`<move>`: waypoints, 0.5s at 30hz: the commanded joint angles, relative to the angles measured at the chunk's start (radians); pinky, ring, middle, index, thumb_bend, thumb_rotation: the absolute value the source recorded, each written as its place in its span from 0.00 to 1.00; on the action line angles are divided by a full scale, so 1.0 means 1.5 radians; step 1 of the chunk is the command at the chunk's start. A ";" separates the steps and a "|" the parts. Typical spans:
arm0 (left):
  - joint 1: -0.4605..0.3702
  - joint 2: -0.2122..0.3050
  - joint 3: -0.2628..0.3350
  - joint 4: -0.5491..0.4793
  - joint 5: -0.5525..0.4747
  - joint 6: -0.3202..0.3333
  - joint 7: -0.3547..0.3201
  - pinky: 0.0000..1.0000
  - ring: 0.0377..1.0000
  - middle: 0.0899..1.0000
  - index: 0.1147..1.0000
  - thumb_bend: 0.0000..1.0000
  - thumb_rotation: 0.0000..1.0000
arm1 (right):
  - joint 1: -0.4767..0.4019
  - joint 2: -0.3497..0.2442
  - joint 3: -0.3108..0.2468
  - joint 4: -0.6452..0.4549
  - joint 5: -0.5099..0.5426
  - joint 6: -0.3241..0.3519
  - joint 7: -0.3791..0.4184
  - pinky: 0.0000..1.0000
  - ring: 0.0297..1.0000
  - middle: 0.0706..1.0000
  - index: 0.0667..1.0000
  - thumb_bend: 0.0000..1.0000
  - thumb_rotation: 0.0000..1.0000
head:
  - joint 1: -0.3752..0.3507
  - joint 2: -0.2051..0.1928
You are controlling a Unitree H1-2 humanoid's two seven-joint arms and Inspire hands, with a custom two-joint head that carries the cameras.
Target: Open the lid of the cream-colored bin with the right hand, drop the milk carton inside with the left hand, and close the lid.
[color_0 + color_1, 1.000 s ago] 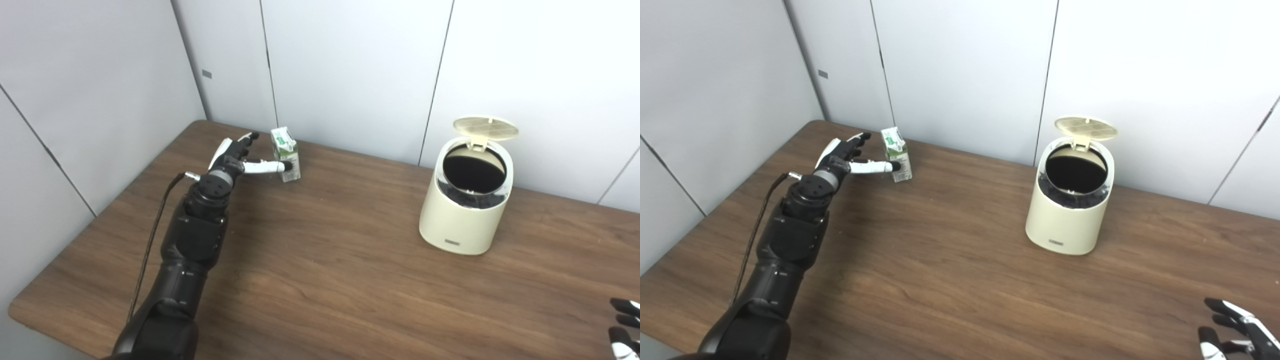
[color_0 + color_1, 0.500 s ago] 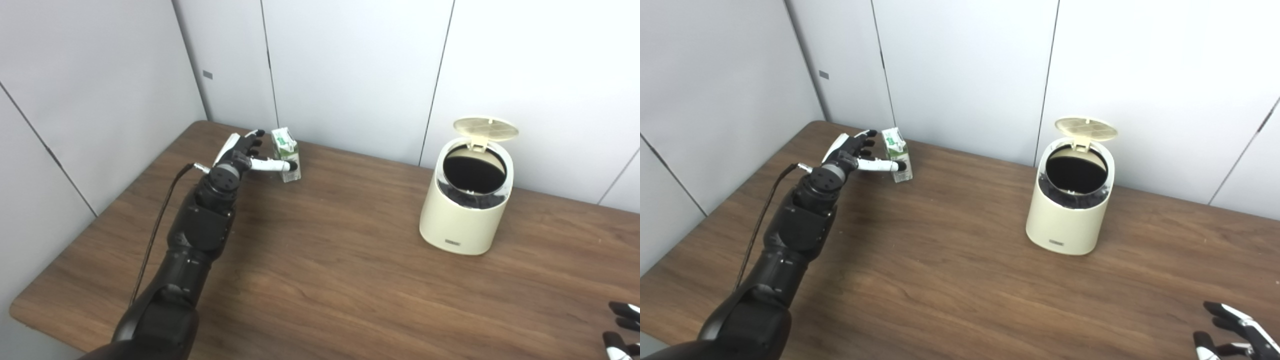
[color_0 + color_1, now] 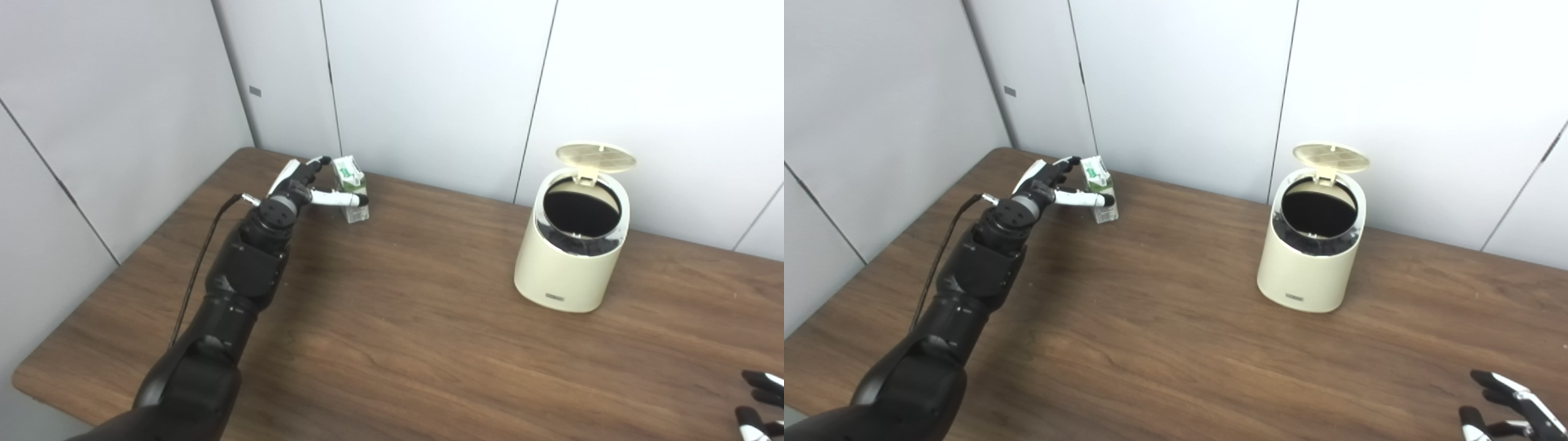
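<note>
At the near right corner of the counter (image 3: pixel 1176 343), the right hand (image 3: pixel 1507 411) shows only partly at the picture's bottom edge. Its fingers look spread and it holds nothing, and it is well apart from everything else.

Further in, toward the right side of the counter, stands the cream bin (image 3: pixel 1312 245). Its lid (image 3: pixel 1331 157) is already up, tilted back on the hinge at the far side, and the dark round opening faces up and a little toward the camera. So the opening step looks done.

The left arm reaches across to the far left corner. There the left hand (image 3: pixel 303 187) is at the milk carton (image 3: pixel 352 190), which stands upright near the far edge, close to the wall. The carton lies just to the right of the palm, with its long axis vertical. The thumb crosses the front face of the carton about the middle and seems to touch it; the other fingers are open, up beside the folded top on the left. I judge that the hand is around the carton but has not closed on it yet.

The left hand is by far the nearer one to the carton. After the grasp, the carton must travel right along the counter to the bin.
</note>
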 commanded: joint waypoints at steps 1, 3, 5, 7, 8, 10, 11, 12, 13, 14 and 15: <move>-0.023 0.001 -0.011 0.010 -0.014 -0.010 -0.009 0.95 0.99 1.00 1.00 1.00 0.22 | -0.007 -0.004 -0.004 -0.021 0.000 -0.020 -0.013 0.50 0.72 0.73 0.69 0.11 0.58 | -0.001 0.001; -0.026 0.000 -0.014 0.013 -0.018 -0.012 -0.009 0.94 0.99 1.00 1.00 1.00 0.22 | -0.007 -0.002 -0.005 -0.020 -0.004 -0.021 -0.017 0.50 0.71 0.73 0.69 0.13 0.62 | -0.002 0.001; -0.030 0.000 -0.020 0.017 -0.020 -0.017 -0.008 0.93 0.99 1.00 1.00 1.00 0.22 | -0.007 -0.002 -0.005 -0.020 -0.006 -0.021 -0.018 0.49 0.71 0.73 0.69 0.11 0.64 | -0.004 0.001; -0.031 -0.002 -0.024 0.019 -0.025 -0.024 -0.008 0.94 0.98 1.00 1.00 1.00 0.21 | -0.007 -0.002 -0.004 -0.020 -0.010 -0.020 -0.019 0.49 0.71 0.73 0.69 0.11 0.65 | -0.005 0.001; -0.032 -0.002 -0.026 0.020 -0.027 -0.028 -0.009 0.94 0.98 0.99 1.00 1.00 0.21 | -0.007 -0.001 -0.004 -0.021 -0.010 -0.019 -0.019 0.49 0.71 0.73 0.69 0.12 0.65 | -0.006 0.001; -0.032 -0.003 -0.030 0.021 -0.028 -0.033 -0.009 0.93 0.97 0.98 0.99 1.00 0.20 | -0.007 0.000 -0.003 -0.022 -0.009 -0.019 -0.019 0.49 0.71 0.73 0.69 0.14 0.66 | -0.006 0.000; -0.032 -0.005 -0.031 0.021 -0.028 -0.037 -0.007 0.93 0.96 0.97 0.99 1.00 0.20 | -0.006 0.000 -0.003 -0.025 -0.009 -0.016 -0.017 0.49 0.71 0.73 0.69 0.14 0.67 | -0.007 0.001; -0.033 -0.008 -0.030 0.022 -0.030 -0.041 -0.004 0.91 0.95 0.95 0.96 1.00 0.19 | -0.006 0.001 -0.003 -0.029 -0.010 -0.011 -0.016 0.48 0.71 0.73 0.69 0.14 0.67 | -0.007 0.001; -0.033 -0.010 -0.029 0.023 -0.031 -0.043 -0.003 0.89 0.92 0.92 0.94 1.00 0.18 | -0.005 0.002 -0.003 -0.032 -0.011 -0.007 -0.015 0.48 0.71 0.73 0.69 0.13 0.68 | -0.007 0.001; -0.033 -0.012 -0.027 0.024 -0.035 -0.047 0.000 0.89 0.92 0.91 0.93 1.00 0.17 | -0.005 0.002 -0.003 -0.035 -0.012 -0.003 -0.014 0.48 0.71 0.73 0.69 0.13 0.68 | -0.007 0.001; -0.033 -0.015 -0.022 0.027 -0.039 -0.052 0.006 0.88 0.90 0.89 0.91 1.00 0.16 | -0.006 0.002 -0.002 -0.034 -0.011 -0.004 -0.014 0.48 0.71 0.73 0.69 0.13 0.68 | -0.008 0.001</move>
